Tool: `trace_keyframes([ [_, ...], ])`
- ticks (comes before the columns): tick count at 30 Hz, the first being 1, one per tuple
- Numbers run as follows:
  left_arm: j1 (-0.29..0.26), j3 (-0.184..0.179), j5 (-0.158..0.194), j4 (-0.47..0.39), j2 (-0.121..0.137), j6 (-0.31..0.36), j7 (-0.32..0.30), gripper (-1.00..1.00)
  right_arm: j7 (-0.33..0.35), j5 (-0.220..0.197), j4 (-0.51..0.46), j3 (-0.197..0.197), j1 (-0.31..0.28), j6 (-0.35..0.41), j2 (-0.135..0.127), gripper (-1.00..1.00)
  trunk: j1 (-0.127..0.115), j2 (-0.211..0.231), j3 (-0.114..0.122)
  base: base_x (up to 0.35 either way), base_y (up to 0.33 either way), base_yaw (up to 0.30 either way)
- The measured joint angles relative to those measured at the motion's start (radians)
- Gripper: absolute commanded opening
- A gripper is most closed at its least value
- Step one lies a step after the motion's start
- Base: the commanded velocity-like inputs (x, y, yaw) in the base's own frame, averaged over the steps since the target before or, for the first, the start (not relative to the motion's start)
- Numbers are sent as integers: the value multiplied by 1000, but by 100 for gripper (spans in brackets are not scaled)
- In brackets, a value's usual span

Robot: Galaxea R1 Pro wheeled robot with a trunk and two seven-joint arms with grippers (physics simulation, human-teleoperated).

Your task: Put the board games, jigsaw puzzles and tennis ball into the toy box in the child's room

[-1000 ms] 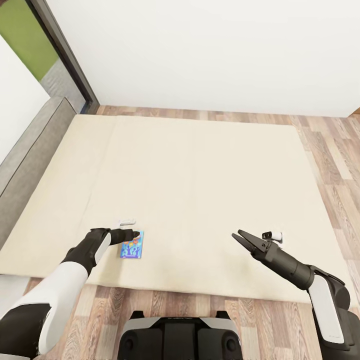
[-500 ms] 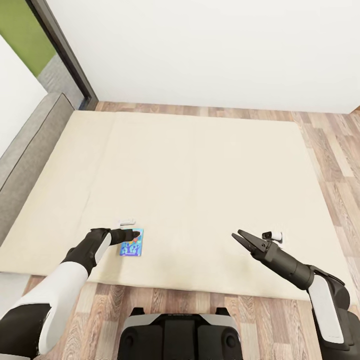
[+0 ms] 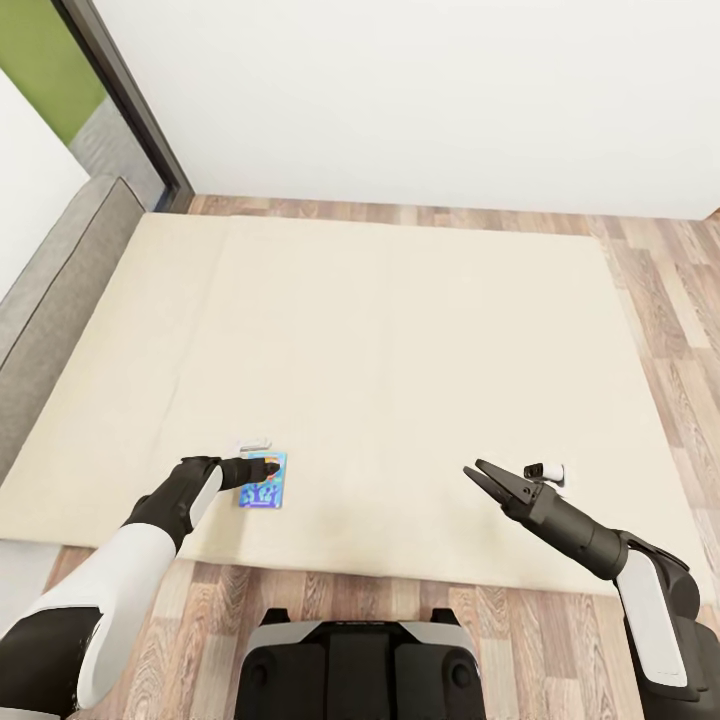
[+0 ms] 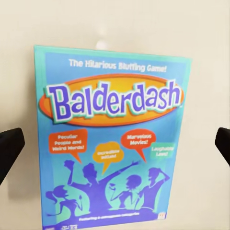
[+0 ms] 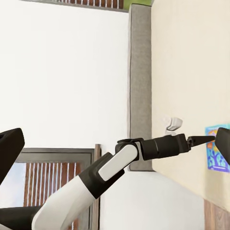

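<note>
Since the earlier head pictures the whole scene has slid: the far edge of the bed [image 3: 400, 330] sits higher in the picture and more floor shows at its near edge, so the camera and base have moved. The arms hold the same places in the picture.

In the head view, the small blue board game [image 3: 264, 494] lies flat on the bed close to its near edge, alone on the beige surface. The left gripper [image 3: 262, 469] hangs directly over the game's upper part, forearm stretched out low from the left. The right gripper [image 3: 484, 478] hovers well apart to the right over bare mattress, its two fingers visibly spread, holding nothing.

In the left wrist view, the board game's cover, titled Balderdash, lies squarely below, and the two dark fingertips [image 4: 10, 148] stand wide apart at either side, wider than the box.

In the right wrist view, the left arm [image 5: 120, 163] reaches across the bed toward the game's blue corner [image 5: 214, 155].

The likely trouble: the box is thin and lies flat on a soft mattress, so the fingers may slide over the edges or press it down rather than catch it. A skewed descent could nudge it toward the near edge and onto the floor.
</note>
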Motion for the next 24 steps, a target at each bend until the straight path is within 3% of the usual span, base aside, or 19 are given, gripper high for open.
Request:
trace_keyframes([
  [11,0,0,0,0,3,-56,1,100,0,0,0,0,0,0,2,100,0,0,-14,0,0,0],
  [24,0,-2,0,0,2,-73,1,100,-4,1,0,2,0,0,6,100,0,0,-31,0,0,0],
])
